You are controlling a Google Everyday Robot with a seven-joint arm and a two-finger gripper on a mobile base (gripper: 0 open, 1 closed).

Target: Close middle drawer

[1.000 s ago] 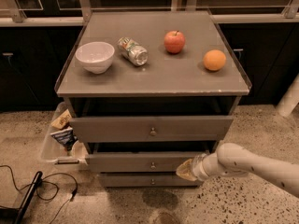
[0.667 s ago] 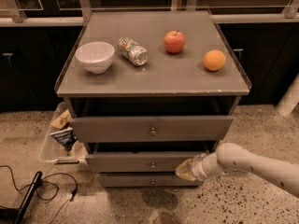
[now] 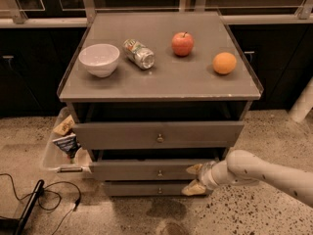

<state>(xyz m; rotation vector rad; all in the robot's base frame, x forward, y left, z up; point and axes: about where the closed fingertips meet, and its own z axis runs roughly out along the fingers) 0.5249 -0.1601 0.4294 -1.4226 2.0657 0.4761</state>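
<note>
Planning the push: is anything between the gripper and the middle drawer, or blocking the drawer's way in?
Nothing visible. The gripper is at the right end of the middle drawer front, no object between. The drawer's inside is too dark to check.

Cream pincer (image 3: 194, 179) at grey middle drawer (image 3: 142, 171)

Gripper (image 3: 192, 179) at right end of middle drawer (image 3: 146, 170) front, covering that corner (contact unclear). Arm (image 3: 274, 173) cut off by right edge. White post (image 3: 302, 104) also cropped there. Drawer interior lost in shadow. Can (image 3: 139, 54) label unreadable.
</note>
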